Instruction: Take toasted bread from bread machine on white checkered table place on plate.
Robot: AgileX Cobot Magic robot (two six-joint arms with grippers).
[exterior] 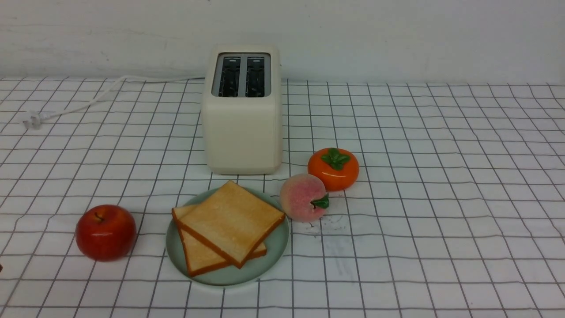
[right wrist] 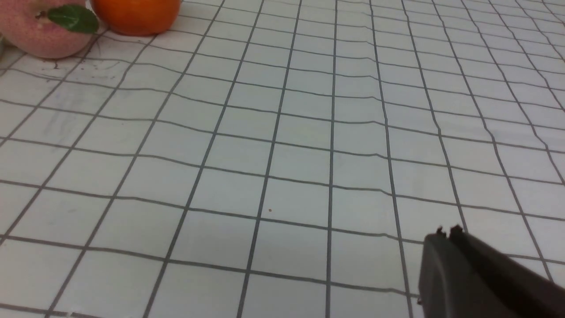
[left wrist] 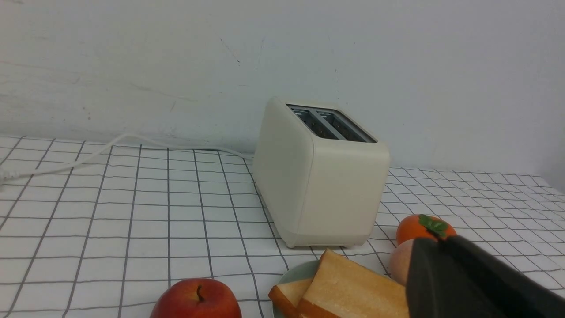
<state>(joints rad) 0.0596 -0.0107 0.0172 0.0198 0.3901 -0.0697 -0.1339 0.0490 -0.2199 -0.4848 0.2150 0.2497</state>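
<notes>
Two slices of toasted bread lie stacked and overlapping on the mint-green plate, just in front of the cream bread machine. Both dark slots of the bread machine stand empty. The white checkered table carries everything. My left gripper is shut with nothing in it, held high above the table. Out to the right, my right gripper is shut and empty over bare checkered cloth. Neither arm shows in the front view.
A red apple sits left of the plate. A pink peach touches the plate's right side, with an orange persimmon behind it. The toaster's white cord runs off to the left, along the white back wall.
</notes>
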